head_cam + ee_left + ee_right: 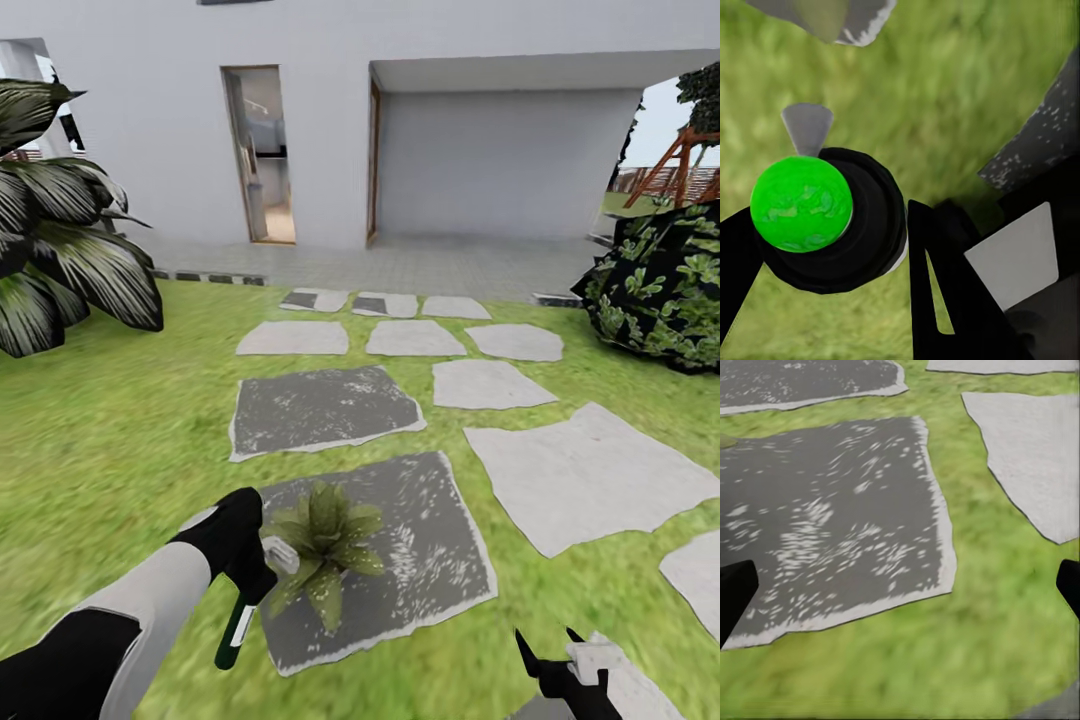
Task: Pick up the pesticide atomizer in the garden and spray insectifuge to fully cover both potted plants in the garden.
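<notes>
1. While hanging from the left gripper (262, 560), gripped between closed fingers, the pesticide atomizer (234, 632) points down at the lawn (110, 450) rather than at the potted plant (322, 535) just to its right; judged likely to waste spray on the grass unless tilted toward the leaves.
2. Slim, dark, smooth bottle with a white label strip; from the left wrist view, round black body (840, 225) seen end-on with a glossy bright green cap-like disc.
3. So close to the rosette that a clumsy turn could knock the pointed, pale-speckled leaves or tip the tiny pot, itself hidden under them.
4. Low plant seated on the near dark stepping stone (420, 560), rough, wet-looking, flecked with white, irregular in outline.
5. Right gripper (548, 652) low at near right, fingers spread, holding nothing, above grass beside pale matte slabs (580, 470).
6. Second potted plant not to be seen here, so full coverage of both judged at risk if forgotten.
</notes>
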